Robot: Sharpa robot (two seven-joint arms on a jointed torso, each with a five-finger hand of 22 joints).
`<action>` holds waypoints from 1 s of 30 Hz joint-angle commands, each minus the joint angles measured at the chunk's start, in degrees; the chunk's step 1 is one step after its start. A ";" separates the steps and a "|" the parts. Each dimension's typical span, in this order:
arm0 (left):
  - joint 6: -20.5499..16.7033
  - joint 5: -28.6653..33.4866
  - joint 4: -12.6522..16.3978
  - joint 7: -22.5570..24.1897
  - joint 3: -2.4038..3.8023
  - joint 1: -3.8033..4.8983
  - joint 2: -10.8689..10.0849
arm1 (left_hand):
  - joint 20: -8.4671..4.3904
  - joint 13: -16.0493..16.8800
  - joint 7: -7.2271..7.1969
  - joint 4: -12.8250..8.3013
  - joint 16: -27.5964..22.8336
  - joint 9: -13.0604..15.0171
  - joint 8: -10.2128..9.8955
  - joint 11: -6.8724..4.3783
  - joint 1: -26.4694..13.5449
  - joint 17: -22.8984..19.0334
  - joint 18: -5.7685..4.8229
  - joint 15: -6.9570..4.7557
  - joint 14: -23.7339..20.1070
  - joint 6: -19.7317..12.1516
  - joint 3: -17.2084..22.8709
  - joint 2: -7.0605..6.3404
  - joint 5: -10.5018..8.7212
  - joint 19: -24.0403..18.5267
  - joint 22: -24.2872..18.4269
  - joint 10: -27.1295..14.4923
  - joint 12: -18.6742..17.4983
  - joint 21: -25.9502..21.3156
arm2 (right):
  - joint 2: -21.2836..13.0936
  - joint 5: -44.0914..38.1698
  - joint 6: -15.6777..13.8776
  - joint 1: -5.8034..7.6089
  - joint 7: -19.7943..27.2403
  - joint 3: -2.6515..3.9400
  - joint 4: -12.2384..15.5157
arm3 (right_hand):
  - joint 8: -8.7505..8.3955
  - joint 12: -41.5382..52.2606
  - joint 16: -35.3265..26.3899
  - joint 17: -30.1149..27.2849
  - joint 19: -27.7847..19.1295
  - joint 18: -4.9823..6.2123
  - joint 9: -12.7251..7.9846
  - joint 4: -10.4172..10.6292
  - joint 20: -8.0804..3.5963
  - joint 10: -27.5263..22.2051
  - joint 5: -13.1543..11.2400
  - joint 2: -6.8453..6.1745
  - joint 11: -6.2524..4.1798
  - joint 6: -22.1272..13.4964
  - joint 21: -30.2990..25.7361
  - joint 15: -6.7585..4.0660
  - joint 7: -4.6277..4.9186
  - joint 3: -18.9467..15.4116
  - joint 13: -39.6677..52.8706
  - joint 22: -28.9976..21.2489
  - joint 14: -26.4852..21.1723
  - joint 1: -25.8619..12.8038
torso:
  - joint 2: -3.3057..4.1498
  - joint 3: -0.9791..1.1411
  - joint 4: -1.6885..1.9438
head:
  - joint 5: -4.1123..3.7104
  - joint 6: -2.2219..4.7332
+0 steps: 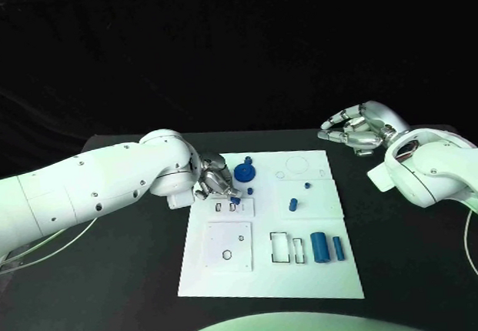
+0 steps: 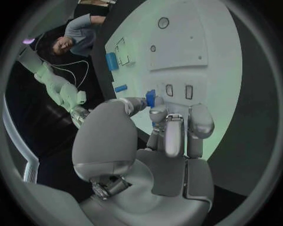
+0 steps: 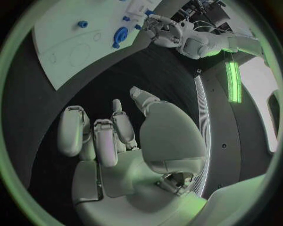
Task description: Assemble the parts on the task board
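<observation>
The white task board (image 1: pixel 272 275) lies in the middle of the black table. My left hand (image 1: pixel 217 183) hovers over the board's upper left part and pinches a small blue part (image 2: pixel 150 98) between thumb and finger, just above two small slots (image 2: pixel 170 89). A round blue part (image 1: pixel 246 171) sits beside that hand. Two small blue pieces (image 1: pixel 292 204) lie mid-board. Two blue cylinders (image 1: pixel 320 248) lie near a rectangular recess. My right hand (image 1: pixel 355 129) hangs off the board's far right corner, fingers loosely bent and apart from the thumb, holding nothing.
The black table (image 1: pixel 114 276) has bare room on both sides of the board. A square inset plate (image 1: pixel 230 246) with a small oval hole sits on the board's left half. A cable (image 1: pixel 45 246) trails under my left arm.
</observation>
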 commanded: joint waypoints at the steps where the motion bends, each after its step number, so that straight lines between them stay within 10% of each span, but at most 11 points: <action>1: -4.79 0.48 0.97 0.54 -0.07 -0.21 -0.44 | -0.04 0.38 -0.15 -12.94 0.30 0.32 0.30 -0.09 -0.98 2.09 -0.98 -0.47 2.75 0.50 13.27 -0.10 0.57 0.59 0.56 0.59 0.27 0.38 | -0.02 -0.29 -0.05 -0.06 0.31 -0.01 -0.05 | 0.25 -0.37 -0.35 5.41 -0.17 0.57 0.06 0.36 -0.10 -0.35 0.30 -0.23 -0.09 -0.41 -0.21 -0.23 0.14 -0.13 -0.04 1.69 3.77 0.06 | 0.02 0.02 0.10 | 0.20 -0.17; 13: -6.86 -7.75 2.21 0.47 -0.14 -2.25 -1.09 | -0.37 1.09 -0.49 -14.12 0.28 1.04 0.93 -0.42 -2.62 2.10 -1.23 -0.77 2.77 1.12 14.89 -0.70 1.72 1.44 1.97 1.41 0.96 1.13 | -0.02 -0.26 -0.14 -0.26 0.45 -0.03 -0.08 | 0.28 -0.38 -0.36 5.39 -0.21 0.59 0.07 0.40 -0.10 -0.37 0.42 -0.26 -0.08 -0.47 -0.29 -0.23 0.15 -0.16 -0.06 1.63 3.76 0.05 | 0.05 0.00 -0.04 | 0.68 -0.43; 30: -5.29 -11.06 2.22 0.20 -0.16 -2.81 -0.82 | -0.72 1.86 -0.78 -15.54 0.26 1.85 1.51 -0.71 -4.58 2.11 -1.40 -1.06 2.79 1.54 16.19 -1.28 4.97 1.92 3.01 2.13 1.72 1.77 | -0.10 -0.26 -0.22 -0.35 0.54 -0.04 -0.05 | 0.30 -0.55 -0.40 5.31 -0.25 0.61 0.08 0.43 -0.10 -0.55 0.55 -0.29 -0.08 -0.56 -0.37 -0.23 0.15 -0.18 -0.27 1.57 3.74 0.06 | 0.05 0.00 -0.06 | 0.74 -0.60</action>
